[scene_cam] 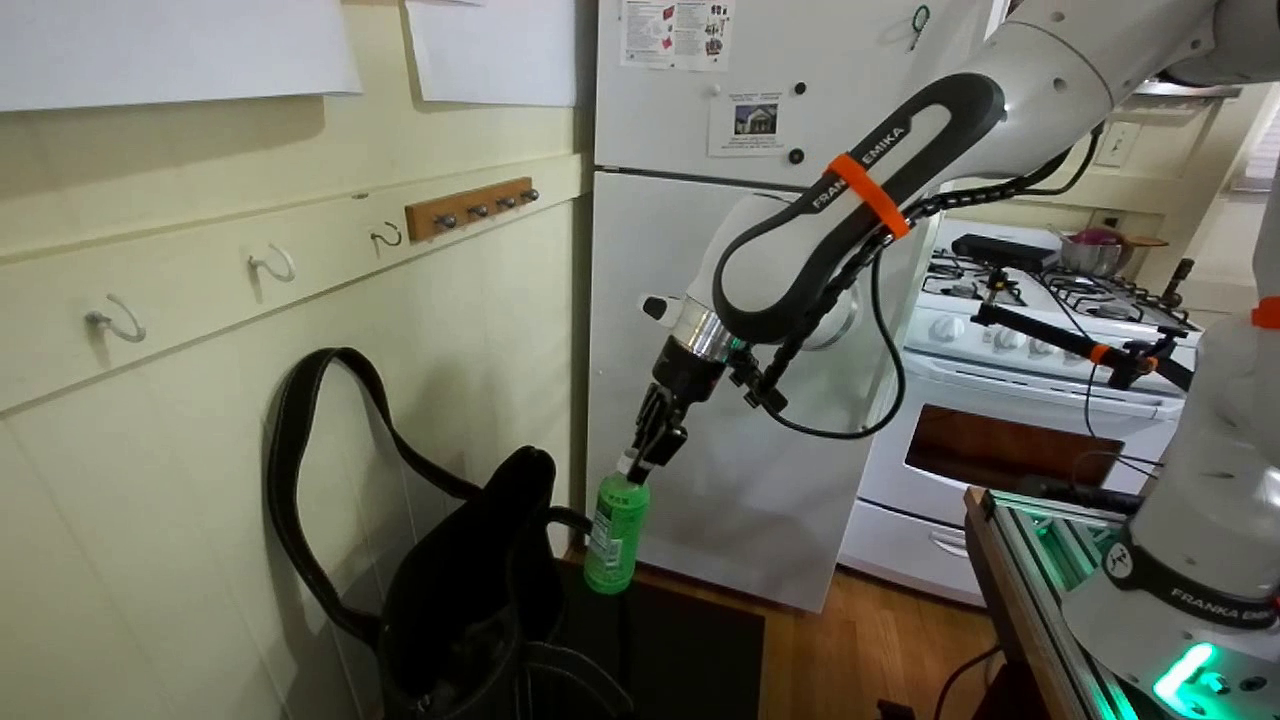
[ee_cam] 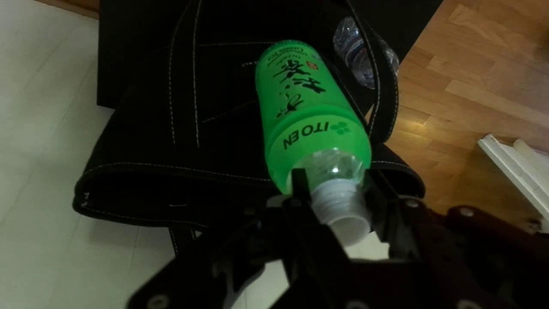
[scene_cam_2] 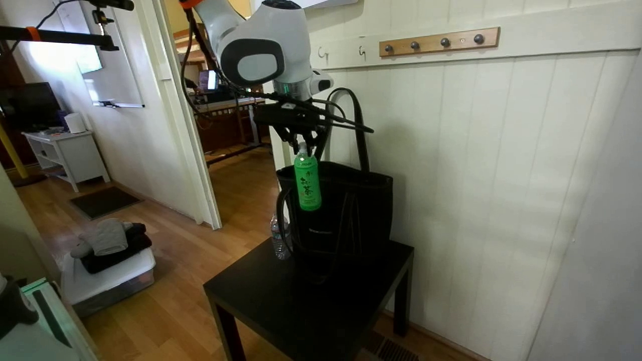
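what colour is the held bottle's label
The label is bright green with dark lettering, clearest in the wrist view.

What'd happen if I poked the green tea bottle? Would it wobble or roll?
The green tea bottle might wobble a little, since the gripper holds only its neck. Lying down, it would probably roll, because its sides are round.

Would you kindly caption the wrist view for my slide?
Gripper holds a green bottle by its top beside a black bag.

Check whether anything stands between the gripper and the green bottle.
Nothing visible does: the gripper holds the green bottle by its neck. In the wrist view the black bag is beyond the bottle, not between them.
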### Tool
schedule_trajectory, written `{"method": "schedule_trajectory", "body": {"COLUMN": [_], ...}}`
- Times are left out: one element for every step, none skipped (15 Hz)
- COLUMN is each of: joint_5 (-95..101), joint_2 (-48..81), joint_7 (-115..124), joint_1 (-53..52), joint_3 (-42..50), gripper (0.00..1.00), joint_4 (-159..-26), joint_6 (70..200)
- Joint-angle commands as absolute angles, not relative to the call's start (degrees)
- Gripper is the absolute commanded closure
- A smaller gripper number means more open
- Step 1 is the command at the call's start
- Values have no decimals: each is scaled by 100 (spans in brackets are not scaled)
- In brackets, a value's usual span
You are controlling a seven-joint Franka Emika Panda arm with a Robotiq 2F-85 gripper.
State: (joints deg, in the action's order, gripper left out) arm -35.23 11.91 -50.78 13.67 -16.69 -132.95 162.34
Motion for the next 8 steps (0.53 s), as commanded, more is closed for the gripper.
{"method": "schedule_trajectory", "body": {"joint_5": [-3948,-4042,-4144,-4230,-4419,-4538,-4748,-4865], "joint_2": [1102,1148,1195,1234,1287,1339,1424,1502], "joint_7": [-5143,-5145,-5153,-5156,-5246,-5241,-5307,-5348], "joint_1": [1409,1416,1431,1446,1503,1523,1602,1658], "joint_3": [-1752,-1766,-1779,-1784,-1845,-1861,-1930,-1970], "gripper": [88,88,88,88,88,88,88,88], "joint_4": [-13802,-13877,-13944,-13993,-14013,-14052,-14017,-13994], "joint_6": [16867,16998,17118,17196,17264,17371,17445,17501]}}
